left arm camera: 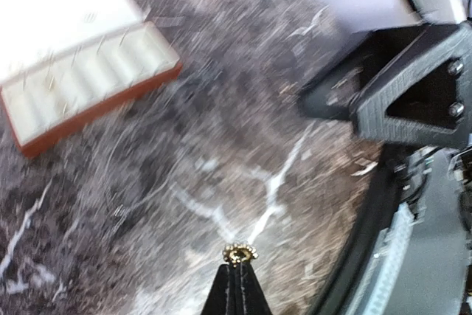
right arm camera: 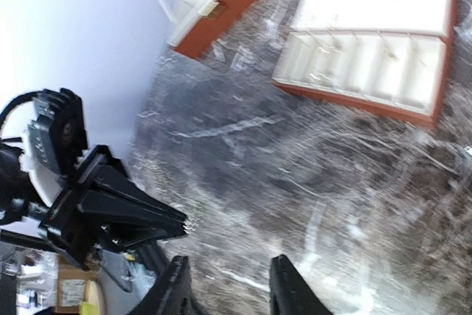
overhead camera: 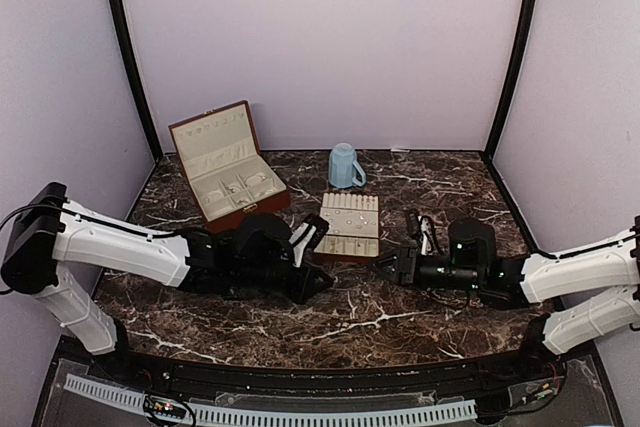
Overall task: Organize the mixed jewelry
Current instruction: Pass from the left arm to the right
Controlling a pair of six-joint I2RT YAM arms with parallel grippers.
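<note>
On left wrist view, unseen overhead: left jaws clench jewelry piece; right jaws released.

A tiny beaded ring, glinting pale gold, sits pinched in the left jaws' tips.

Both arms stretch low from the lower corners toward the frame centre. The left end effector is pinched tight on a tiny beaded jewelry piece. The right end effector has its fingers parted.
</note>
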